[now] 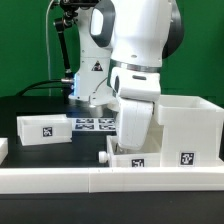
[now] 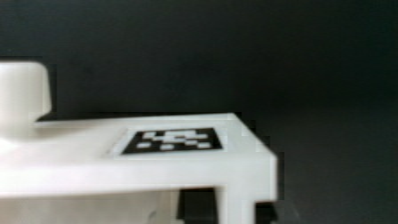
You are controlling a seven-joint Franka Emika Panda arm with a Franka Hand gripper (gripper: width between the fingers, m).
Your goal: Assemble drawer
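White casing point(image 1: 188, 128) and shallow tray point(image 1: 45, 128), interiors unseen; gripper point(image 1: 133, 142) opening indiscernible.

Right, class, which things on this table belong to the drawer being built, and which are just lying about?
Belong to the job: the big casing, the tray on the exterior view's left, the front tray.
Just lying about: the marker board, the long white rail.

The black desk point(image 1: 60, 150) carries a small tray point(image 1: 45, 128) at the exterior view's left, the marker board point(image 1: 95, 124) far centre, the casing point(image 1: 190, 125) right, a second tray point(image 1: 150, 160) near, just behind the border rail point(image 1: 60, 180)
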